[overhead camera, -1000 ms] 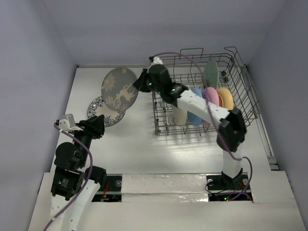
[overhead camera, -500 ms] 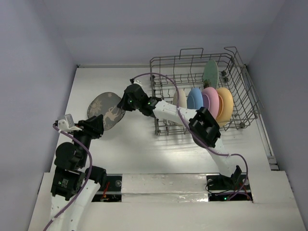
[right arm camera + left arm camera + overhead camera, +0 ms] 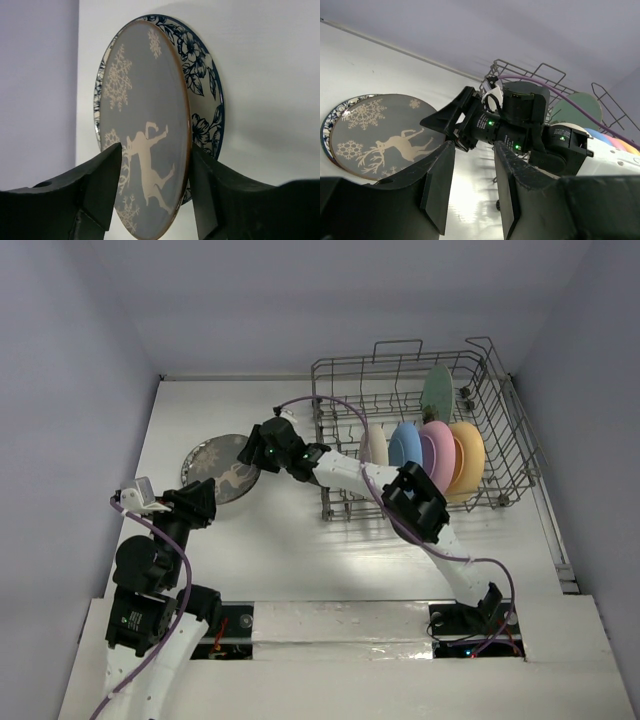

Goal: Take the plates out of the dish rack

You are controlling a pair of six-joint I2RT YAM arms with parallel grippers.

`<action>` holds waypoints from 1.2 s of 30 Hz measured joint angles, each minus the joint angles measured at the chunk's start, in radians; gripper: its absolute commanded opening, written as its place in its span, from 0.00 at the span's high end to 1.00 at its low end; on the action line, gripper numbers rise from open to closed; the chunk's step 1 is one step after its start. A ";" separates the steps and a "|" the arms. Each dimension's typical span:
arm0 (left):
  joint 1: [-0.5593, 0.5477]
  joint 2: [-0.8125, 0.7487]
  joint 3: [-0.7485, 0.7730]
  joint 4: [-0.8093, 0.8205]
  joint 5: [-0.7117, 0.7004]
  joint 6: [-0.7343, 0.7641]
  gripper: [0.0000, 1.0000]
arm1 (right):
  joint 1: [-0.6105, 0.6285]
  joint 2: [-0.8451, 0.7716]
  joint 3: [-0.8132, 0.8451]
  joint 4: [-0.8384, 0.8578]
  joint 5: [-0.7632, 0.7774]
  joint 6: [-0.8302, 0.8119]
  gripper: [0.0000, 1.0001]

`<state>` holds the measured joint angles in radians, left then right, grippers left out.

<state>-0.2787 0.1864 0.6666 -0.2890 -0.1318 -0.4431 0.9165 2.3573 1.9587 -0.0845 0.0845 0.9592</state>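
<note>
The mottled grey plate with a deer print (image 3: 224, 474) lies on the blue-white floral plate (image 3: 194, 454) at the table's left. My right gripper (image 3: 250, 454) is at its right edge, open, one finger on each side of the rim (image 3: 155, 185), gripping nothing. The grey plate (image 3: 145, 125) and the floral plate (image 3: 206, 100) fill the right wrist view. The dish rack (image 3: 503, 445) at the back right holds cream (image 3: 374, 445), sky blue (image 3: 404, 445), pink (image 3: 436, 452), orange-yellow (image 3: 468, 455) and mint green (image 3: 437, 390) plates on edge. My left gripper (image 3: 203, 504) hangs open and empty (image 3: 474, 185) just near of the stacked plates.
Grey walls close in the table at the left, back and right. The right arm's purple cable (image 3: 330, 405) loops over the rack's near left corner. A raised strip (image 3: 340, 620) runs between the arm bases at the near edge.
The right arm lowered the grey deer plate onto the floral plate, then opened its jaws. The left arm has not moved.
</note>
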 measured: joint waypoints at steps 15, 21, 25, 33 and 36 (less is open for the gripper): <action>0.000 -0.011 0.000 0.001 0.023 0.000 0.66 | 0.034 -0.090 0.034 -0.230 0.204 -0.261 0.61; -0.001 -0.023 0.000 0.002 0.025 0.000 0.66 | 0.019 -0.346 -0.043 -0.259 0.311 -0.416 1.00; -0.003 -0.035 0.000 0.001 0.027 0.000 0.66 | -0.089 -0.614 -0.170 -0.259 0.371 -0.518 0.90; -0.019 -0.061 0.000 0.009 0.036 0.000 0.65 | -0.595 -0.867 -0.323 -0.306 0.487 -0.683 0.22; -0.029 -0.062 0.000 0.009 0.038 0.000 0.65 | -0.645 -0.829 -0.319 -0.343 0.478 -0.746 0.26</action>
<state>-0.3077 0.1246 0.6666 -0.2802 -0.0937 -0.4427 0.2714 1.5284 1.6394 -0.4274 0.5629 0.2134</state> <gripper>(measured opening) 0.343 0.778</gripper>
